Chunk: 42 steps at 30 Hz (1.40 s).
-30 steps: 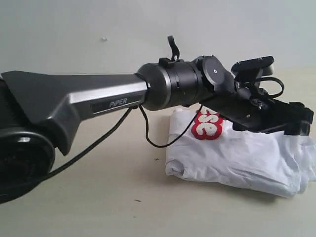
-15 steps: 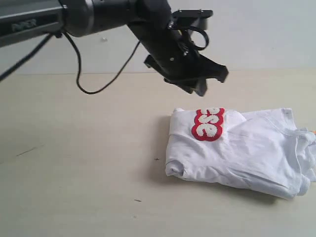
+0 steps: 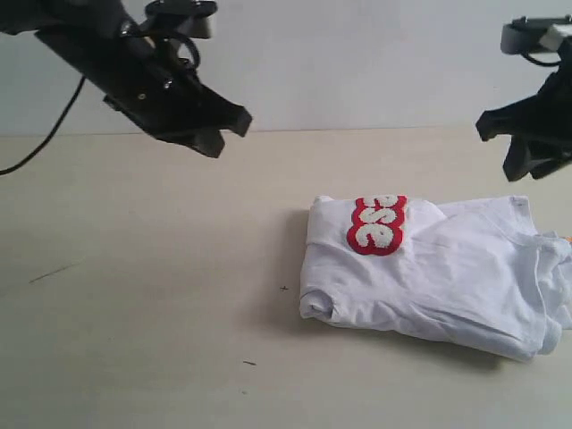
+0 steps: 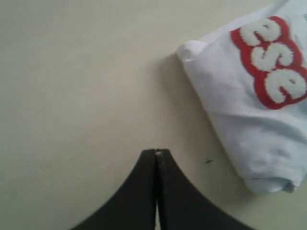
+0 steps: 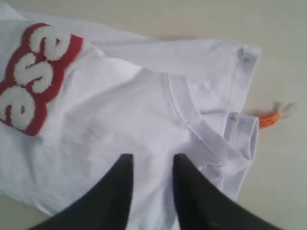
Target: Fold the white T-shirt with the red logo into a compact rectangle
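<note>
Left tool (image 3: 225,130) now clear of white T-shirt (image 3: 447,277) edge

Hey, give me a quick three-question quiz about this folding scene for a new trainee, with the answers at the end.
1. True or false: the left end effector is gripping the white T-shirt.
2. The right end effector has its jaws: A) shut on the shirt, B) apart above the shirt, C) out of sight.
3. What colour is the neck tag sticking out beside the shirt?
Key: 1 false, it is shut, empty and off the shirt; 2 B; 3 orange.
</note>
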Available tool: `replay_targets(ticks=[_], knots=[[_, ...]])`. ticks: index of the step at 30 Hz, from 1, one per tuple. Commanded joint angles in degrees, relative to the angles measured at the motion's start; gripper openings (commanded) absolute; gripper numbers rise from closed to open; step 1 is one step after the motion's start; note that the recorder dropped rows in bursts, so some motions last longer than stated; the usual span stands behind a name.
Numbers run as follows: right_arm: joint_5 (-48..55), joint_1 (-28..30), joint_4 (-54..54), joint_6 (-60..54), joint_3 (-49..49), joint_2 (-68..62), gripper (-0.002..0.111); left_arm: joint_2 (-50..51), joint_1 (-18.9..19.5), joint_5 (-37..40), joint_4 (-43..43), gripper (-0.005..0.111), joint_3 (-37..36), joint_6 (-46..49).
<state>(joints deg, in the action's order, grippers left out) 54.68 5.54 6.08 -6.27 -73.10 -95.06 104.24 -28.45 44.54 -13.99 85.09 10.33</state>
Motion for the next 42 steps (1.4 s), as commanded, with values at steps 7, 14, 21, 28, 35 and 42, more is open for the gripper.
replay_targets(ticks=[7,14,21,28,35,42], knots=[[3.43,11.61,3.95,-0.35,2.91,-13.21,0.051,-1.55,8.26,-4.60,-10.86,0.000,-7.14,9.75],[-2.11,15.82,14.98,-9.50,6.81,-17.70,0.053,-1.55,9.08,-3.43,-12.15,0.000,-7.14,10.66],[-1.87,15.82,21.90,-17.63,6.74,-17.67,0.045,-1.55,9.08,-3.33,-12.24,0.000,-7.14,10.66],[1.35,15.82,21.51,-19.97,2.14,-16.19,0.000,-1.55,9.08,-3.33,-12.24,0.000,-7.14,10.66],[-7.71,15.82,36.16,-40.37,1.85,-8.26,0.000,-1.55,9.08,-4.89,-12.24,0.000,-7.14,11.83],[-16.07,15.82,33.74,-44.03,3.92,-10.88,0.000,-1.55,9.08,-5.55,-12.24,0.000,-7.14,11.95]])
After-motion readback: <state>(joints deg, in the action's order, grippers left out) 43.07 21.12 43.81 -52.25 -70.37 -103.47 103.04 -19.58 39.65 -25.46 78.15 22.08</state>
